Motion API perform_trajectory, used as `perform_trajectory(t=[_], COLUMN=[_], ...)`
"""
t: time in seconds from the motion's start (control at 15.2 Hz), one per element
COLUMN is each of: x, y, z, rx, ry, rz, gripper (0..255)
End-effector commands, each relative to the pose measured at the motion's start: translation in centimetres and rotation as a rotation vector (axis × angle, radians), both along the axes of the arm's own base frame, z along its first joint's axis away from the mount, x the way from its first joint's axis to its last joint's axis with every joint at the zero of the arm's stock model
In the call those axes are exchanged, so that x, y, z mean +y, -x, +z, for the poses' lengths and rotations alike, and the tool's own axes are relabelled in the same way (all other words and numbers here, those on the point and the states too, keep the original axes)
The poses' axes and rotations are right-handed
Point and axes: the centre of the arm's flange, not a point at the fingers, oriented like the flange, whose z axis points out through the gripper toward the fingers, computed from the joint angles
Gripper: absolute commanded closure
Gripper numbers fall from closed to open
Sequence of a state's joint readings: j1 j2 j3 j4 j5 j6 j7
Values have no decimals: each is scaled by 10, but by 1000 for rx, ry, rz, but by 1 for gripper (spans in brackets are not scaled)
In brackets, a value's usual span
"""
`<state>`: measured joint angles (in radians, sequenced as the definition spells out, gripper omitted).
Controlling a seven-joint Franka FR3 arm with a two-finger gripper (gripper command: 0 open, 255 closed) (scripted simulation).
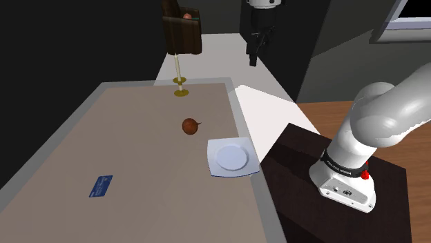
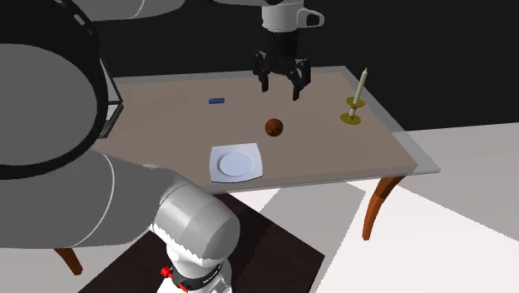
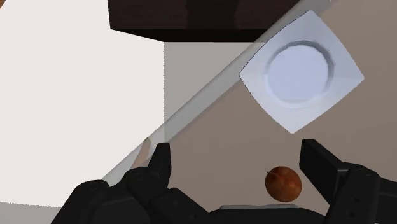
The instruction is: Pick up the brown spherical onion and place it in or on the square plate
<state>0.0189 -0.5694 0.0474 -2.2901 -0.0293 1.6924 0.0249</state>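
Currently gripper [image 2: 281, 86] is hovering high off to one side of onion [image 2: 274, 127], fingers [image 3: 321, 165] standing wide and empty to straddle it on descent; plate [image 2: 236, 163] is lying near on the surface [image 2: 166, 116].

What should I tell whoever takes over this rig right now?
Gripper: open, empty, up in the air over the table.
Onion: brown, lying on the table off to one side of the gripper, untouched.
Square plate: white, empty, beside the onion near the table edge by the stand.
Done: nothing picked yet.
Left: move over the onion, descend, close on it, lift it, set it on the plate.
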Motion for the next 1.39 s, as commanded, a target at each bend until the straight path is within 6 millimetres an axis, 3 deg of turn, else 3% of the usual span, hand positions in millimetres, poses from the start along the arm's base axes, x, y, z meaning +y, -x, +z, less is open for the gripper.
perform_trajectory(t=[0.0,0.66,1.32], x=[18,111,204], y=[-23,-120,-195], z=[-13,-85,-179], rx=[10,61,112], ry=[35,213,391], rz=[38,222,405], gripper=[0,0,0])
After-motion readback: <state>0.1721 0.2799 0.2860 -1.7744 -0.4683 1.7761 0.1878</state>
